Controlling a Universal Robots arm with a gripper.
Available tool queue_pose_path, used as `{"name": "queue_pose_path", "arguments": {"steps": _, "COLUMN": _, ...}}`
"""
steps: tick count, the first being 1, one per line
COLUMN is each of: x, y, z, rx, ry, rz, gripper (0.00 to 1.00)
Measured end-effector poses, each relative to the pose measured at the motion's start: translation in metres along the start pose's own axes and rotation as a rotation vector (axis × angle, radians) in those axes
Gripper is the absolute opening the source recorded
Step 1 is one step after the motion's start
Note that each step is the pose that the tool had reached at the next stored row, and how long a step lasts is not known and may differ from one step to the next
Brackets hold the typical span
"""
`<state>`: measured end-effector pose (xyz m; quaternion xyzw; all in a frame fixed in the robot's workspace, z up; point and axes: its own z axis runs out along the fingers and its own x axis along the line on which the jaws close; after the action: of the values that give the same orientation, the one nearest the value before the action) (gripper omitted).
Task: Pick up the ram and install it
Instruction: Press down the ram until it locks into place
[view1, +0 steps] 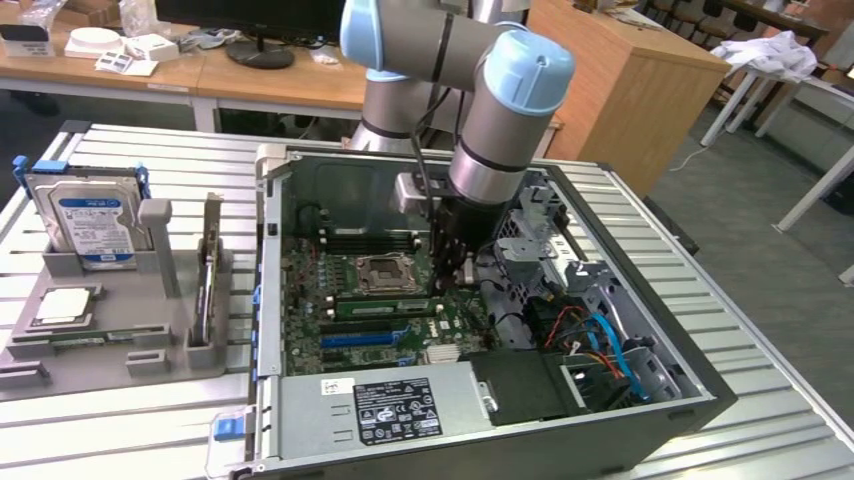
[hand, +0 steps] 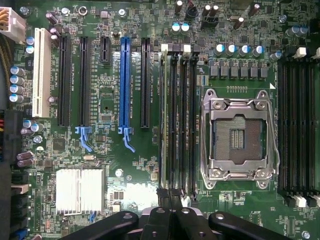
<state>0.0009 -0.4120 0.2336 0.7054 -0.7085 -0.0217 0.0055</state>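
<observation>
A grey-and-light-blue robot arm (view1: 501, 110) reaches down into an open black desktop computer case (view1: 667, 400) lying on its side on a ribbed metal tabletop (view1: 147, 430), its black pincer (view1: 454, 268) hanging low over the green motherboard (view1: 350, 345), just beside the exterior view's right of the square silver processor socket (view1: 383, 272). In the wrist view the pincer (hand: 170, 212) has its fingers pressed together with nothing visible between them, their tips meeting at one end of a bank of black memory slots (hand: 185, 120). The long, narrow green ram stick (hand: 163, 115) stands on edge in the outermost slot of that bank, on the side facing the blue expansion slot (hand: 124, 82), with the empty metal-framed socket (hand: 239, 136) on the bank's other side. On the exterior view's left, close beside the case, a grey moulded parts tray (view1: 94, 355) holds a silver hard drive with a blue-and-white label (view1: 91, 225) standing upright and a small square silver processor chip (view1: 64, 305) lying flat. A grey power supply with a black label (view1: 394, 408) fills the near corner of the case, and wooden desks (view1: 267, 80) stand behind the scene.
</observation>
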Motion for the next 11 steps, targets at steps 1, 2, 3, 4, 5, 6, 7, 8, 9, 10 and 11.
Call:
{"name": "queue_pose_path", "arguments": {"steps": 1, "x": 0.0, "y": 0.0, "z": 0.0006, "rx": 0.0, "ry": 0.0, "rz": 0.0, "gripper": 0.1}}
{"name": "queue_pose_path", "arguments": {"steps": 2, "x": 0.0, "y": 0.0, "z": 0.0011, "rx": 0.0, "ry": 0.0, "rz": 0.0, "gripper": 0.1}}
{"name": "queue_pose_path", "arguments": {"steps": 3, "x": 0.0, "y": -0.0001, "z": 0.0016, "rx": 0.0, "ry": 0.0, "rz": 0.0, "gripper": 0.1}}
{"name": "queue_pose_path", "arguments": {"steps": 4, "x": 0.0001, "y": -0.0001, "z": 0.002, "rx": 0.0, "ry": 0.0001, "rz": 0.0, "gripper": 0.1}}
{"name": "queue_pose_path", "arguments": {"steps": 5, "x": 0.0001, "y": -0.0001, "z": 0.0025, "rx": 0.0, "ry": 0.0, "rz": 0.0, "gripper": 0.1}}
{"name": "queue_pose_path", "arguments": {"steps": 6, "x": 0.0001, "y": -0.0001, "z": 0.0026, "rx": 0.0, "ry": 0.0002, "rz": 0.0, "gripper": 0.1}}
{"name": "queue_pose_path", "arguments": {"steps": 7, "x": 0.0001, "y": -0.0001, "z": 0.0025, "rx": 0.0, "ry": 0.0003, "rz": 0.0, "gripper": 0.1}}
{"name": "queue_pose_path", "arguments": {"steps": 8, "x": 0.0001, "y": -0.0001, "z": 0.0026, "rx": -0.0001, "ry": 0.0002, "rz": 0.0, "gripper": 0.1}}
{"name": "queue_pose_path", "arguments": {"steps": 9, "x": 0.0001, "y": -0.0001, "z": 0.0026, "rx": 0.0, "ry": 0.0001, "rz": 0.0, "gripper": 0.1}}
{"name": "queue_pose_path", "arguments": {"steps": 10, "x": 0.0001, "y": -0.0001, "z": 0.0026, "rx": 0.0, "ry": 0.0001, "rz": 0.0, "gripper": 0.1}}
{"name": "queue_pose_path", "arguments": {"steps": 11, "x": 0.0001, "y": -0.0001, "z": 0.0026, "rx": 0.0, "ry": 0.0001, "rz": 0.0, "gripper": 0.1}}
